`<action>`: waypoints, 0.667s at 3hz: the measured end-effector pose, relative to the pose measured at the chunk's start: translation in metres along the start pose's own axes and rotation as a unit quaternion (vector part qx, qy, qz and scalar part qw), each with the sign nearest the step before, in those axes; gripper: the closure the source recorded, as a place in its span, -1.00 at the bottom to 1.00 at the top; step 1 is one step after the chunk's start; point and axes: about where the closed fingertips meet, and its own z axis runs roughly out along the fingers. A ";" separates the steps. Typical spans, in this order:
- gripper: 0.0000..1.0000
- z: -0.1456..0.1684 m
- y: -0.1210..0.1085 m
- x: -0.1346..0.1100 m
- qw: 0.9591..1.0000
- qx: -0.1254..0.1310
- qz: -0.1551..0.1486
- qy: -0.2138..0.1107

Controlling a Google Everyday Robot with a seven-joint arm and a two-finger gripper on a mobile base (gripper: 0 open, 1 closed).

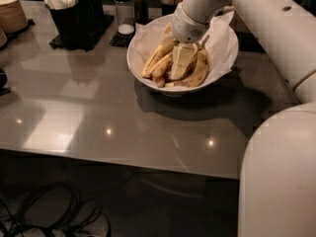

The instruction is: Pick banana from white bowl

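Note:
The white bowl (134, 63), lined with crumpled white paper, stands at the back middle of the grey table. Several bananas lie in it. The freckled banana (200, 71) curves along the bowl's right side, with its dark stem pointing up and back. Smoother yellow bananas (155, 61) lie on the left side. My gripper (180, 62) reaches down into the bowl from the upper right. Its pale tip sits among the bananas, just left of the freckled one and touching the pile. It hides part of the bananas beneath it.
A black holder with white packets (74, 14) and shaker jars (126, 9) stand behind the bowl to the left. A stack of tan plates (10, 15) is at the far left. My arm's body (281, 172) fills the right side. Cables (49, 216) lie on the floor.

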 end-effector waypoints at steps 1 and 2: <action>-0.54 0.001 0.000 0.000 1.000 -0.002 0.000 0.000; -0.17 0.000 -0.001 0.003 1.000 -0.003 -0.002 0.002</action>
